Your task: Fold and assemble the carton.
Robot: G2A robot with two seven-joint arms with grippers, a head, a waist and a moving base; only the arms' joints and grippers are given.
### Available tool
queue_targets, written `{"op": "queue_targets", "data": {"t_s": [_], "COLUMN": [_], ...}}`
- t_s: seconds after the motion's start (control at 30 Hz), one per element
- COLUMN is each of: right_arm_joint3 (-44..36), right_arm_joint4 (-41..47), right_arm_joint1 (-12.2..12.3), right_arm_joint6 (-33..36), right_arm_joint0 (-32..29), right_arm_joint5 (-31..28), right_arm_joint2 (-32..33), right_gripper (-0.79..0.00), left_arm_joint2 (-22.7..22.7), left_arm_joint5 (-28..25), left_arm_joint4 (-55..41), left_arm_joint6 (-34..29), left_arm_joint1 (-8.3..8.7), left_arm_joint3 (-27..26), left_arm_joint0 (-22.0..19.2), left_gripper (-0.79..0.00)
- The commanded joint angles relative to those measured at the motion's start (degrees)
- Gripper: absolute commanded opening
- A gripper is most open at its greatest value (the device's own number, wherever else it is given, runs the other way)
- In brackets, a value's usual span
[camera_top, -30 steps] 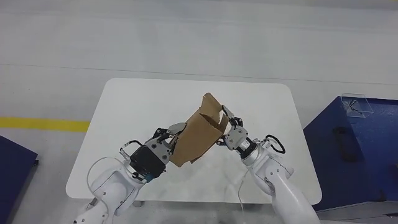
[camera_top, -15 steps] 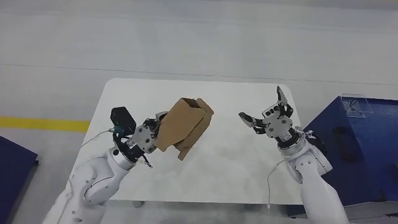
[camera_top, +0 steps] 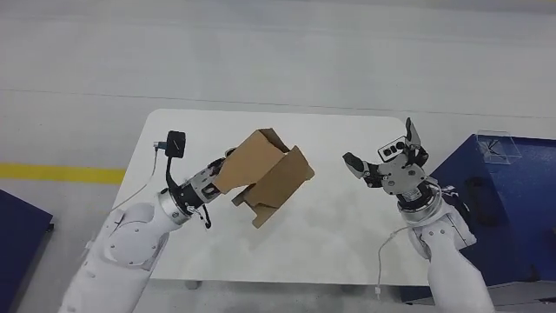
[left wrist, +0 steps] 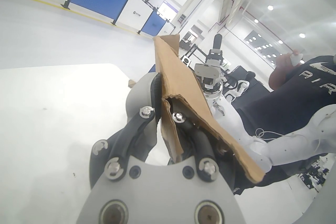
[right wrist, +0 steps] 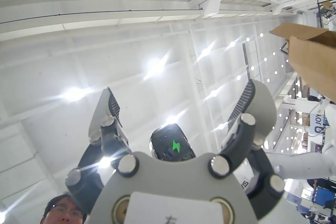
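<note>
Right fingers (camera_top: 354,162) farther from one carton (camera_top: 265,176).

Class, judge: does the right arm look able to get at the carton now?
Probably yes: the open right gripper is beside the carton, nothing between them; the left gripper grips its far end.

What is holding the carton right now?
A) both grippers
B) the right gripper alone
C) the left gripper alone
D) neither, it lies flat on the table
C: the left gripper is clamped on an edge of the carton, holding it above the table, while the right gripper stands open and apart from it.
</note>
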Motion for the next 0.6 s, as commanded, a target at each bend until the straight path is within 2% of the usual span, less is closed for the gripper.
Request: {"op": "queue_targets", "data": {"t_s": [0.0,0.1,0.13,0.2,0.27,0.33,0.4,0.57], "right_arm_joint3": [-0.61,-1.96,-2.33,-2.91,-3.11,-3.18,-3.17,-3.31], "right_arm_joint4": [6.72,15.93,17.69,19.85,20.6,20.53,19.61,14.22], "right_arm_joint1": [-0.22,-0.38,-0.35,-0.23,-0.07,0.08,0.21,0.44], "right_arm_joint6": [-2.83,-8.82,-10.09,-11.57,-12.09,-11.87,-11.24,-8.45], "right_arm_joint0": [-0.5,-0.06,0.01,0.09,0.15,0.14,-0.06,-0.88], "right_arm_joint5": [4.28,7.9,8.85,10.58,11.94,12.96,13.79,14.43], "right_arm_joint2": [-0.57,0.92,1.53,2.86,4.17,5.1,5.54,4.58], "right_gripper": [0.0,0.0,0.0,0.0,0.0,0.0,0.0,0.0], "left_arm_joint2": [1.22,1.67,1.13,0.3,0.67,2.41,4.25,8.31], "left_arm_joint5": [2.5,19.66,26.91,39.62,50.18,57.82,62.84,63.88], "left_arm_joint4": [-4.92,-30.59,-38.36,-51.3,-58.13,-62.21,-63.71,-61.55], "left_arm_joint6": [-2.58,-16.74,-21.74,-27.84,-31.33,-32.78,-33.38,-37.5], "left_arm_joint1": [-0.1,-0.23,-0.19,-0.34,-0.46,-0.8,-1.09,-1.45], "left_arm_joint3": [0.13,2.06,3.94,8.05,12.56,15.69,17.92,19.31], "left_arm_joint0": [0.74,-2.08,-3.76,-7.02,-9.93,-12.05,-13.97,-16.06], "left_gripper": [-0.785,-0.785,-0.785,-0.785,-0.785,-0.785,-0.785,-0.785]}}
